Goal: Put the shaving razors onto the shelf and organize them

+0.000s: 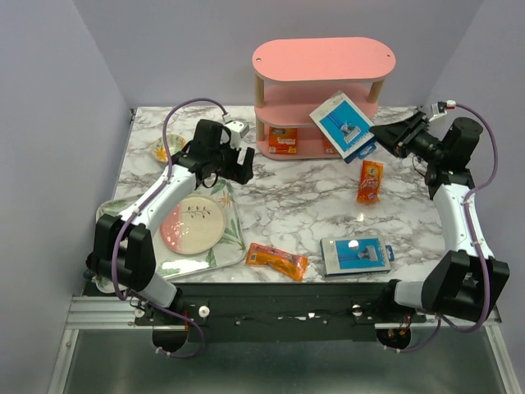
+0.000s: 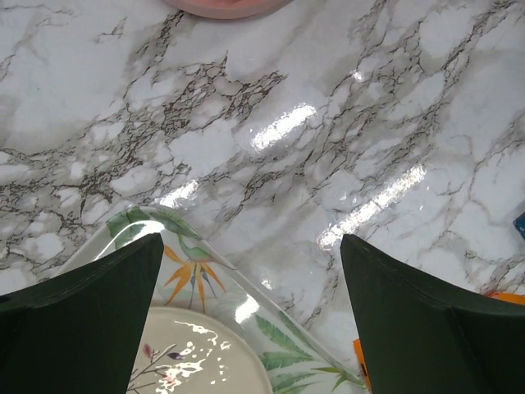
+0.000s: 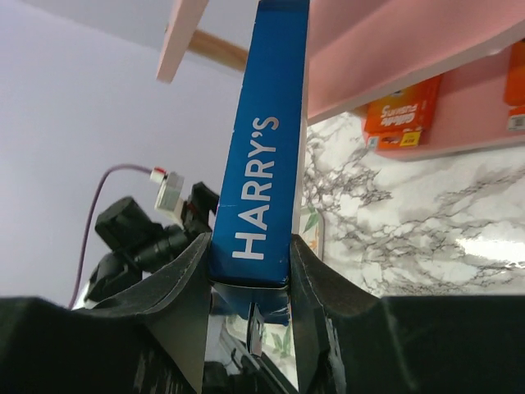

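Observation:
The pink three-tier shelf (image 1: 324, 61) stands at the back; two orange snack packets (image 1: 283, 140) lie on its bottom board, one also in the right wrist view (image 3: 402, 115). My right gripper (image 1: 379, 135) is shut on a blue razor card (image 1: 343, 121), holding it tilted at the shelf's right front, by the middle board; its blue "HARRY'S" edge (image 3: 261, 164) sits between the fingers. Another blue card (image 1: 354, 254) lies front right. Orange packets lie on the table at right (image 1: 370, 181) and front centre (image 1: 277, 259). My left gripper (image 1: 238, 164) is open and empty over the marble.
A floral-patterned tray (image 1: 234, 226) at the front left holds a pink round plate (image 1: 192, 224); its corner shows between the left fingers (image 2: 238, 287). A small floral dish (image 1: 166, 148) sits at the back left. Purple walls close in on three sides.

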Action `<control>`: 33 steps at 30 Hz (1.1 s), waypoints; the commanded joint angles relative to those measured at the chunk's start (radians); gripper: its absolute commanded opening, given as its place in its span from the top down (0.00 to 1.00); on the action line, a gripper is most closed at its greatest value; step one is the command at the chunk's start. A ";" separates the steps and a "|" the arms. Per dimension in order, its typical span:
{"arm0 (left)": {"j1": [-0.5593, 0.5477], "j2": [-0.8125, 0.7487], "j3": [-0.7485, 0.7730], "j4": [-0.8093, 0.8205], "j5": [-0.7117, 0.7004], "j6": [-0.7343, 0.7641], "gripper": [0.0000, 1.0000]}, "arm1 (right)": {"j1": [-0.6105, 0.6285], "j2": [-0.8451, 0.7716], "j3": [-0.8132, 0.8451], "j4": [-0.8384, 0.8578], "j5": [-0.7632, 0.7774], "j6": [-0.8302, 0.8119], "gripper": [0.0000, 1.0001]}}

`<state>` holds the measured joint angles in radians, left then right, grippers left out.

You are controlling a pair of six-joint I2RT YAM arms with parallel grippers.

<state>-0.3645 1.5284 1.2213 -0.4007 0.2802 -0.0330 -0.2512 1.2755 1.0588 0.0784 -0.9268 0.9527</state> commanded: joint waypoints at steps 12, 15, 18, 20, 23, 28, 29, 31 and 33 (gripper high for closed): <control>-0.027 0.059 0.061 -0.211 -0.029 0.142 0.01 | -0.069 0.248 0.096 0.256 0.147 0.256 0.99; -0.056 0.062 0.070 -0.224 -0.058 0.154 0.01 | -0.069 0.298 0.098 0.236 0.170 0.284 0.99; -0.091 0.070 0.075 -0.224 -0.085 0.168 0.01 | -0.069 0.340 0.102 0.160 0.241 0.313 0.99; -0.122 0.085 0.086 -0.227 -0.091 0.176 0.01 | -0.069 0.364 0.104 0.090 0.269 0.328 0.99; -0.151 0.105 0.102 -0.230 -0.099 0.182 0.01 | -0.071 0.397 0.092 0.055 0.293 0.345 0.99; -0.206 0.128 0.112 -0.224 -0.136 0.188 0.01 | -0.071 0.416 0.082 0.046 0.298 0.385 0.99; -0.212 0.128 0.112 -0.225 -0.142 0.189 0.01 | -0.071 0.420 0.081 0.060 0.299 0.388 0.99; -0.224 0.127 0.109 -0.227 -0.147 0.191 0.01 | -0.065 0.423 0.090 0.066 0.301 0.380 0.98; -0.229 0.127 0.109 -0.230 -0.150 0.193 0.01 | -0.060 0.423 0.083 0.102 0.284 0.382 0.84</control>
<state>-0.5781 1.6543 1.3048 -0.6201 0.1707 0.1398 -0.3180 1.6619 1.1439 0.2222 -0.6846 1.3277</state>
